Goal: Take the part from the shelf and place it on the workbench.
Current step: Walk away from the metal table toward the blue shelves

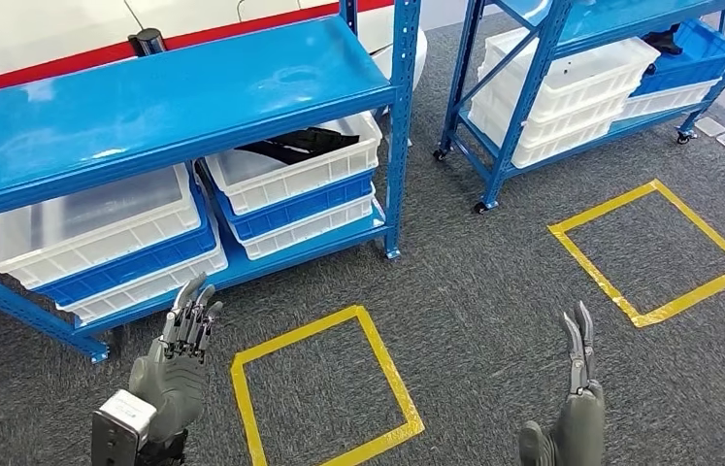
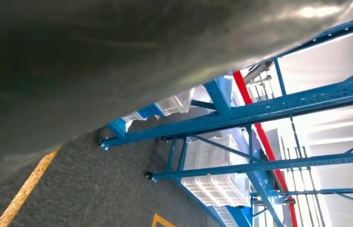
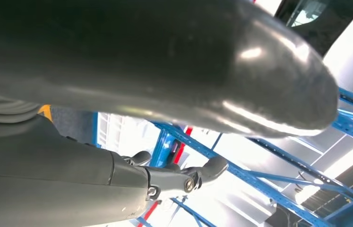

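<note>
before the shelves, both hands bare

on the grey carpet, two yellow tape squares: one [image 1: 324, 388] between the hands, just out from the near shelf's lower edge, another [image 1: 651, 250] off to the right, in front of the second shelf [image 1: 533, 87].

near blue shelf [image 1: 154, 107]: wide bare upper deck, low bottom deck beneath it. the upper deck overhangs the bottom deck and covers the back of what sits there. on the bottom deck, two stacks of white and blue bins side by side. left stack topped by a clear-white bin [image 1: 96, 228], contents not readable. right stack's top bin [image 1: 292, 160] sits by the shelf's right front post.

part [image 1: 300, 144]: dark, long, flat-looking piece lying in that top right bin, partly under the upper deck's edge; detail too small to tell.

left hand [image 1: 179, 364]: raised in front of the left stack, fingers extended and close together, holding nothing. right hand [image 1: 576, 403]: raised over bare carpet right of the near square, fingers straight, holding nothing. neither touches the shelf.
</note>
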